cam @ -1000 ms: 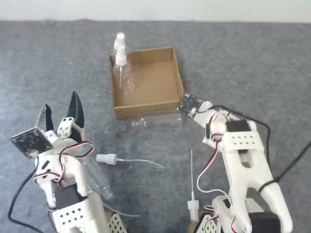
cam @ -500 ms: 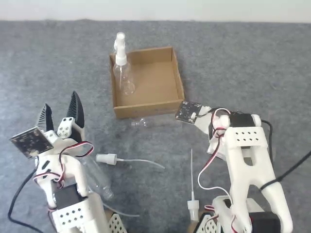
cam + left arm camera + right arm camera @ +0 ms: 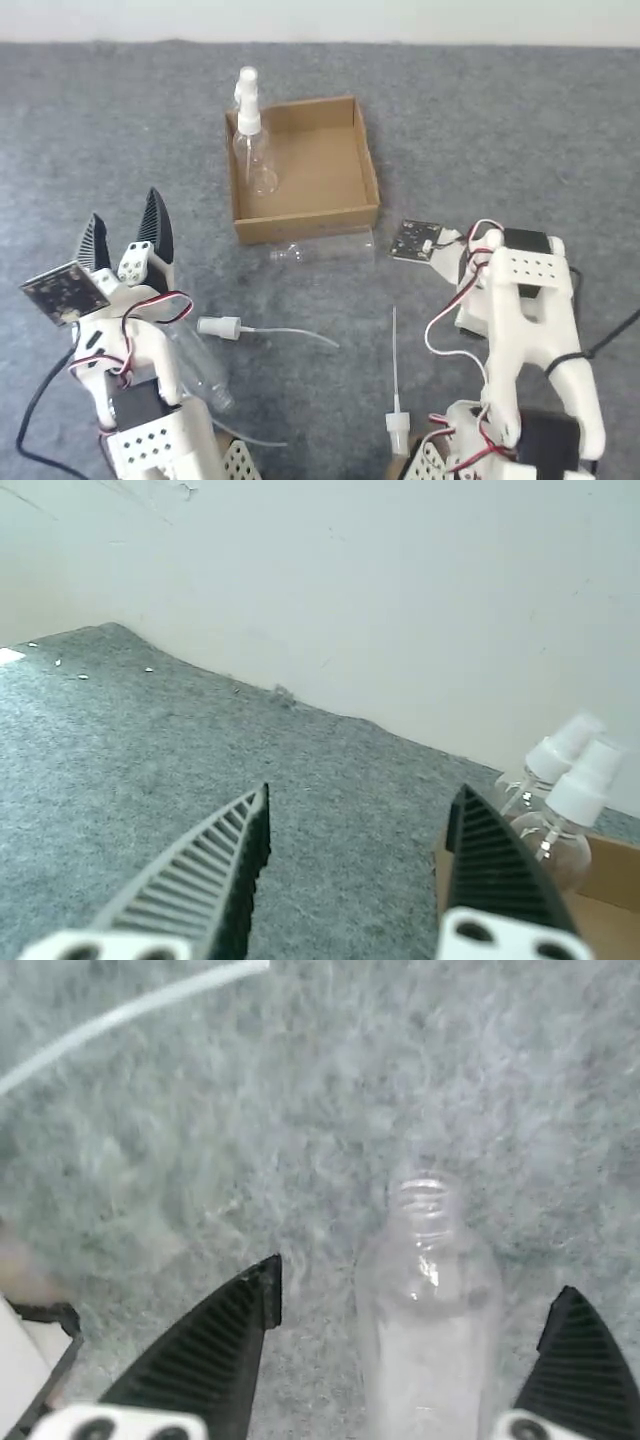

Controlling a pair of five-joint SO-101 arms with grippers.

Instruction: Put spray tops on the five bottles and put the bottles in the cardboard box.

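Two capped bottles (image 3: 254, 150) stand in the box's (image 3: 300, 225) far-left corner, so three remain by my count; my right gripper (image 3: 420, 1282) hangs spread wide over a bare bottle (image 3: 428, 1310) lying nearer than the box and well to its right, and my left gripper (image 3: 363, 793) gapes open, holding nothing.

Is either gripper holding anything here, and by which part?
Nothing is held. The left gripper is open in air; the right gripper is open astride an uncapped bottle on the carpet, without touching it.
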